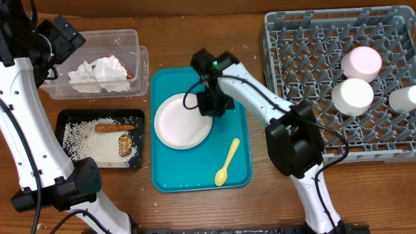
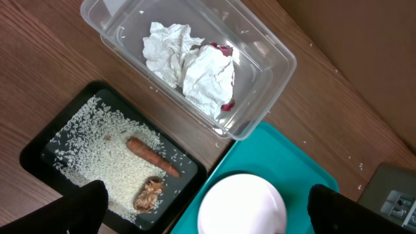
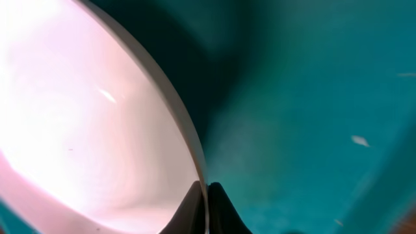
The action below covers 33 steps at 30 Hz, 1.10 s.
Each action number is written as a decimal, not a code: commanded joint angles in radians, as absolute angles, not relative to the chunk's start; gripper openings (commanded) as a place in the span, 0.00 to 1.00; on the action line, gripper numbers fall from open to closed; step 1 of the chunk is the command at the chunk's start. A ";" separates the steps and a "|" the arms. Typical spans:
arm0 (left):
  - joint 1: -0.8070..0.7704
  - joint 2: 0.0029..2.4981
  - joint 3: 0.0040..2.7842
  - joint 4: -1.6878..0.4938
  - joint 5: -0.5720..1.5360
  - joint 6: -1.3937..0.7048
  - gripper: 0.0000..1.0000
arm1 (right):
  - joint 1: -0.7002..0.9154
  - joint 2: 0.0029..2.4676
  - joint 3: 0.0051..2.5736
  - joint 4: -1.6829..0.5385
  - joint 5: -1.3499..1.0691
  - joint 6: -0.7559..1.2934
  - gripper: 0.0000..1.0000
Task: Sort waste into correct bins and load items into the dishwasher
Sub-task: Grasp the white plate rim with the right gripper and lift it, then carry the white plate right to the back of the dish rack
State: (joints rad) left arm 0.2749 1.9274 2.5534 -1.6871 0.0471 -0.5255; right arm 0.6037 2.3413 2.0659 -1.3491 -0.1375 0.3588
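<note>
Right pincer (image 1: 213, 104): closed tight on the rim of the pale plate (image 1: 182, 121), 1 finger on each side of the edge. A rim grip is likely the only hold a flat plate offers.
Plate: lies on the teal tray (image 1: 195, 179), in the half farther from the robot's base, gripped on its edge nearest the rack.
Spoon (image 1: 227, 162): pale yellow, loose on the teal tray, near the plate and apart from it, waiting its turn.
Left pincer (image 2: 208, 207): fingers spread wide and holding nothing, hanging above the bins beside the teal tray, out of the working arm's way.
Grey rack (image 1: 292, 52): stands on the bench on the teal tray's other side. It carries 2 upturned bowls (image 1: 361, 62) and a small cup (image 1: 403, 99) among its pegs.
Clear tub (image 1: 140, 62): off the teal tray's far corner, holding the crumpled napkin (image 1: 97, 73) and a red wrapper (image 2: 223, 51).
Black tray (image 1: 62, 123): beside the teal tray, holding rice crumbs (image 1: 84, 140), the carrot stick (image 1: 112, 128) and a brown chunk (image 1: 125, 144).
Step in hand: waste looks sorted, and the plate seems next for the rack.
Risk: a thin edge grip may let the plate swing or slip.
</note>
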 commanded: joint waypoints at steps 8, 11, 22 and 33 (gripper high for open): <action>0.268 1.930 2.555 -1.687 0.033 -0.539 1.00 | 0.419 2.291 2.647 -1.689 0.348 0.334 0.04; 0.268 1.930 2.555 -1.687 0.033 -0.539 1.00 | 0.340 2.252 2.704 -1.694 0.490 0.337 0.04; 0.268 1.930 2.555 -1.687 0.033 -0.539 1.00 | 0.032 2.235 2.640 -1.493 0.680 0.332 0.04; 0.268 1.930 2.555 -1.687 0.033 -0.539 1.00 | -0.028 2.235 2.469 -1.277 0.651 0.227 0.04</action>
